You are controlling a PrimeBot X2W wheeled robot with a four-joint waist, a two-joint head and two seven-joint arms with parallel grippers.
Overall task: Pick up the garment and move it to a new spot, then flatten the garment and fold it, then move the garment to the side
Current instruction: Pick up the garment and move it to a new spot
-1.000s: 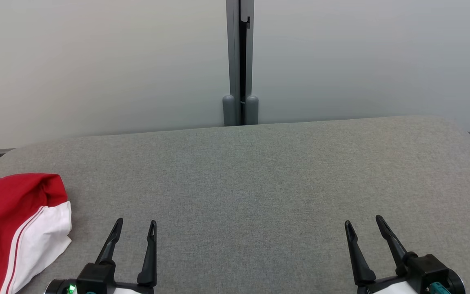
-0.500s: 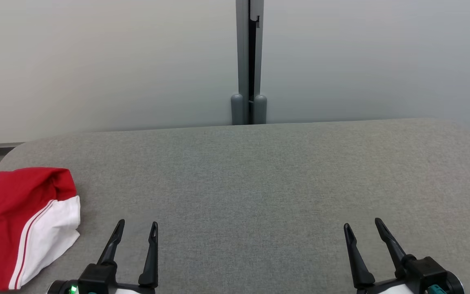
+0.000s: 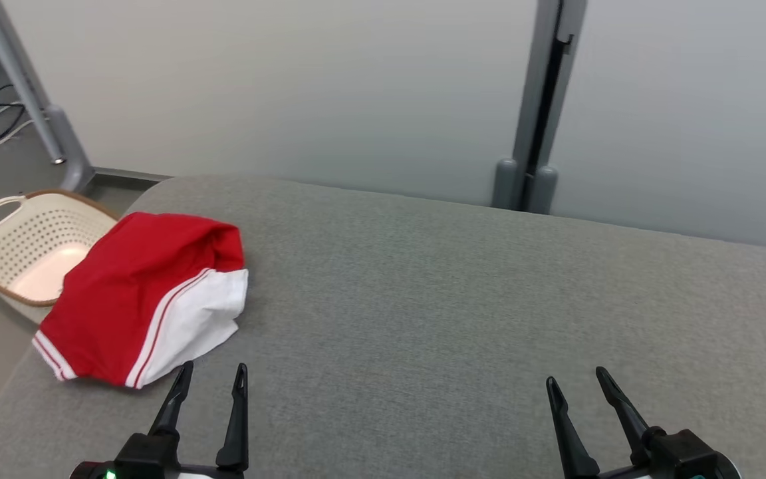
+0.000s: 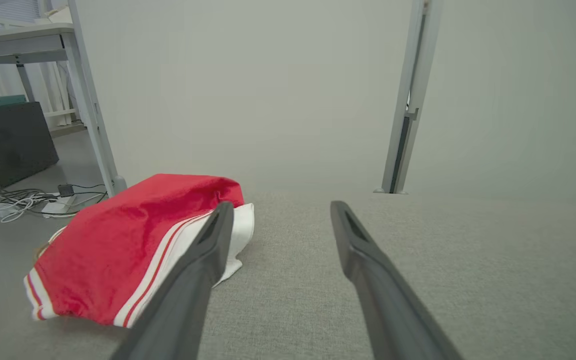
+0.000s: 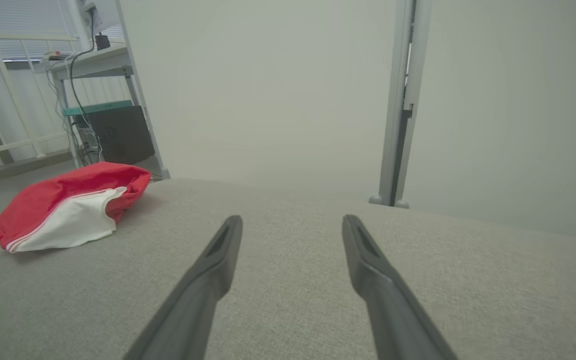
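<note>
The garment (image 3: 137,293) is red with a white panel and thin stripes, lying bunched at the left end of the grey padded table (image 3: 456,299). It also shows in the left wrist view as the garment (image 4: 123,245) and in the right wrist view as the garment (image 5: 68,207). My left gripper (image 3: 213,369) stands open just in front of its near edge, nothing between the fingers. My right gripper (image 3: 577,380) stands open over bare table at the lower right, far from the cloth. From the wrists, left gripper (image 4: 280,207) and right gripper (image 5: 292,220) show spread fingers.
A cream laundry basket (image 3: 24,246) with a brown rim sits on the floor past the table's left end. A grey panel wall with a post (image 3: 542,100) stands behind the table. A desk leg (image 3: 30,93) and cables (image 4: 23,200) lie at the far left.
The head camera has turned left, so the garment and the basket now sit further into view. Both grippers stay open but have moved and turned a little.
</note>
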